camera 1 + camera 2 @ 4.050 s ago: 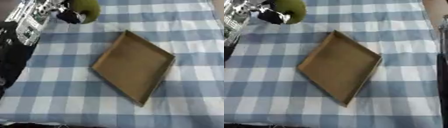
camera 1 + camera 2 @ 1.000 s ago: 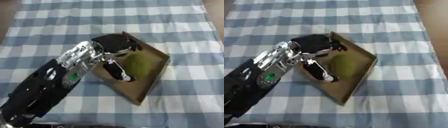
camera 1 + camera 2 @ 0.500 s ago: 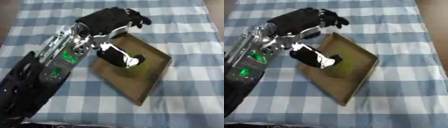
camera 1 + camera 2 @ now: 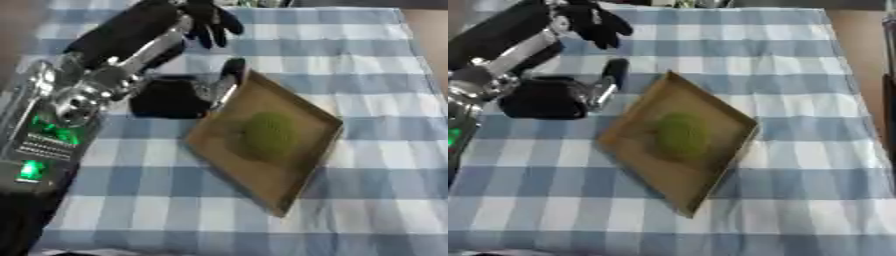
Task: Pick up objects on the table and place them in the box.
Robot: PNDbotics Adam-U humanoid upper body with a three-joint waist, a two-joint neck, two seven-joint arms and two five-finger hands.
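Fingers (image 4: 213,22) of left hand (image 4: 203,19) relaxed, holding nothing (above checked tabletop (image 4: 376,60)). Green round fruit (image 4: 267,134) in box (image 4: 297,165): likely light, smooth; cup from above.

Green round object (image 4: 267,134), tan-brown box (image 4: 302,177), blue-and-white checked cloth (image 4: 367,65) over counter, black left robot hand (image 4: 208,20).

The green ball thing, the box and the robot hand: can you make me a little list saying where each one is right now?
green object: round, lying inside the box, nothing holding it
box: shallow, brown, on the checked cloth
left hand: raised above the table's far side, away from the box, fingers relaxed, holding nothing
right hand: not seen
tablecloth: blue and white checks
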